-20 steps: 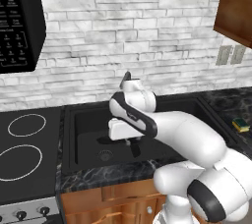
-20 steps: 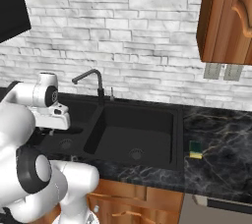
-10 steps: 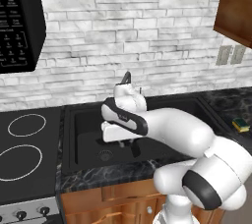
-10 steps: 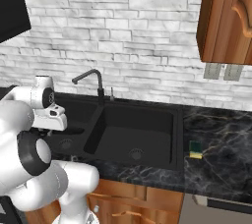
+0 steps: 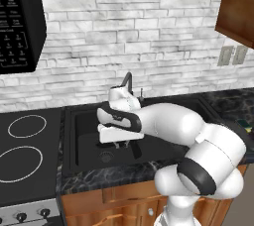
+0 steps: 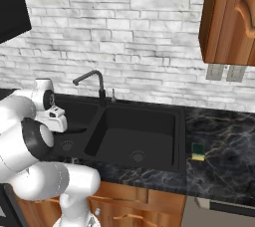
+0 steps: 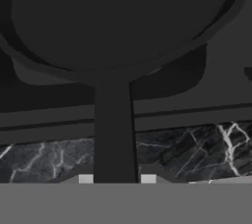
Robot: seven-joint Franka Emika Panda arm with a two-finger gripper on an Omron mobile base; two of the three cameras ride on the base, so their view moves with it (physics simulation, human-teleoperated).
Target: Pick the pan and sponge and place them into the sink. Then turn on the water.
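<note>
My gripper is shut on the handle of the round matte black pan. In the hand view the handle runs up between the fingertips to the pan's bowl, above the sink's front rim. In the left base view the gripper hangs above the left basin of the black double sink, near its drain; the pan is hard to make out against the black basin. The yellow sponge with a green top lies on the counter right of the sink. No water runs from the curved faucet.
A black stovetop with white-ringed burners lies left of the sink, under a black microwave. Dark marble counter stretches to the right. Wood cabinets hang above. The right basin holds nothing.
The hand has swung left and slightly down above the left basin with the pan still in its grip. The sponge has not moved.
</note>
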